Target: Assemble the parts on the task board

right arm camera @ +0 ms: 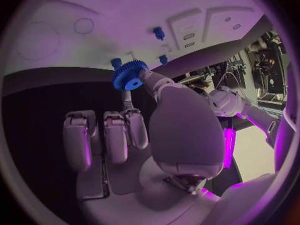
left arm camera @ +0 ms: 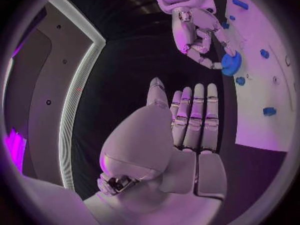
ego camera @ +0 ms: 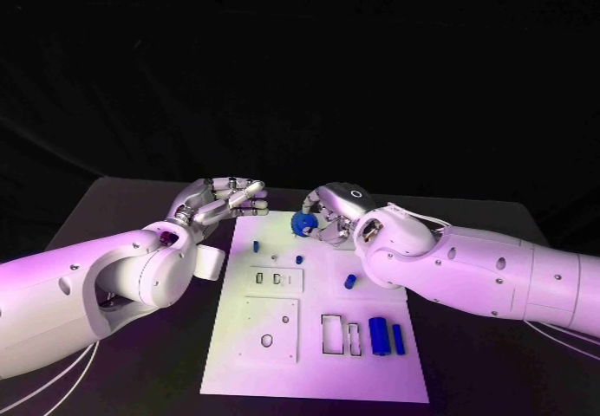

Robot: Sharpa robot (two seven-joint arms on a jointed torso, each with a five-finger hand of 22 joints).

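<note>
The left robot hand (ego camera: 225, 201) hovers off the far left corner of the task board (ego camera: 282, 347), above the dark surface (ego camera: 125, 217). It holds nothing; its fingers (left arm camera: 197, 115) lie straight and close together, the thumb apart from them, so I read it as open and idle.

To its right, over the board's far edge, the right robot hand (ego camera: 328, 212) pinches a blue gear (ego camera: 304, 224) between thumb and a fingertip, while its other fingers (right arm camera: 103, 137) are folded down clear of it. In the right wrist view the gear (right arm camera: 130, 75) shows toothed, with a hole at its centre, tilted rather than flat to the board. Just beyond the gear stand small blue pegs (right arm camera: 159, 33) on the board, close to the gripping fingertips.

The coming move, as I judge it, turns on the gear's bore axis against a peg's upright axis: the gear hangs just above and beside the nearest peg (ego camera: 300, 258), so it needs levelling and a short descent. The right robot hand is plainly the nearer one; the left stands well apart from any peg.

Nearer the robot than both hands, at the board's near right, lie 2 long blue bars (ego camera: 379, 335) beside rectangular slots, and a short blue piece (ego camera: 350, 281) rests mid-board.
</note>
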